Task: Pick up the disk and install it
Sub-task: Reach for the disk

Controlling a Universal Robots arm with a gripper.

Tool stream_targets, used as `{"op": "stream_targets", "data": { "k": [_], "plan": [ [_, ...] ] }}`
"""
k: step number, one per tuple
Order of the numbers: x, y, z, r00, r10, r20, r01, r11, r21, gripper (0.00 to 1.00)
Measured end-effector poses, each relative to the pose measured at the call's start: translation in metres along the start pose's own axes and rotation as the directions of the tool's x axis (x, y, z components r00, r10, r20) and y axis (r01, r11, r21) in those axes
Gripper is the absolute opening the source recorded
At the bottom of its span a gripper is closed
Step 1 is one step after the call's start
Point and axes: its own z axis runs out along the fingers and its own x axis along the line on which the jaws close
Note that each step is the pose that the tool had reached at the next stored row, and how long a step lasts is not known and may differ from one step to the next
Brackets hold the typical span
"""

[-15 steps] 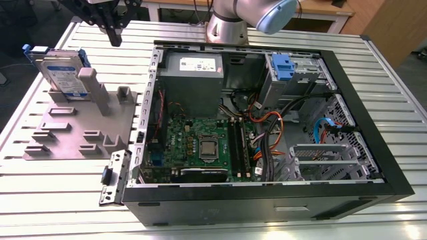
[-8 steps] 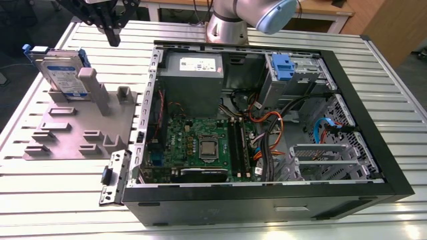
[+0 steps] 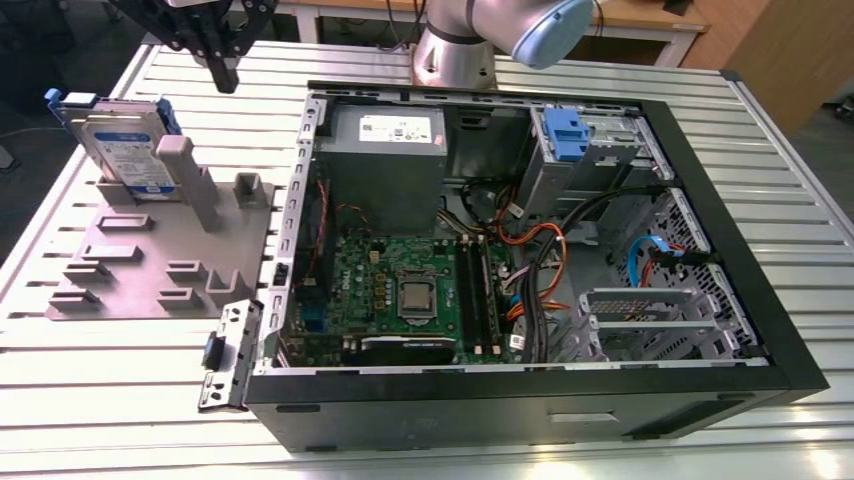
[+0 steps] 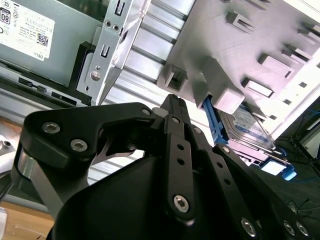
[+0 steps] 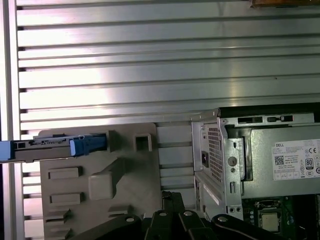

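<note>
Disk (image 3: pixel 120 135) partly behind holder post (image 3: pixel 175 160)

It was a robotics lab bench. A ribbed aluminium-profile table (image 3: pixel 747 150) carried a robot arm's base (image 3: pixel 454 55), an opened desktop computer case (image 3: pixel 441 405) with its motherboard (image 3: pixel 400 290) bare, and a grey fixture plate (image 3: pixel 140 265) standing the disk (image 3: pixel 127 140) upright. Wooden furniture (image 3: pixel 767 50) stood behind.

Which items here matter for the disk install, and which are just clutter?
Job: disk, upright in grey holder; end effector, shut and empty, nearby; open computer case.
Just there: power supply; motherboard; cables.
</note>
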Motion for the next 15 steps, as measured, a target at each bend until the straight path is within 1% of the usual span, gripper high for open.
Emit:
{"op": "stream_targets", "data": {
  "k": [15],
  "plan": [
    [0.004,-0.0003,0.0001,1.0,0.0,0.0,0.0,1.0,0.0,0.11]
  ]
}}
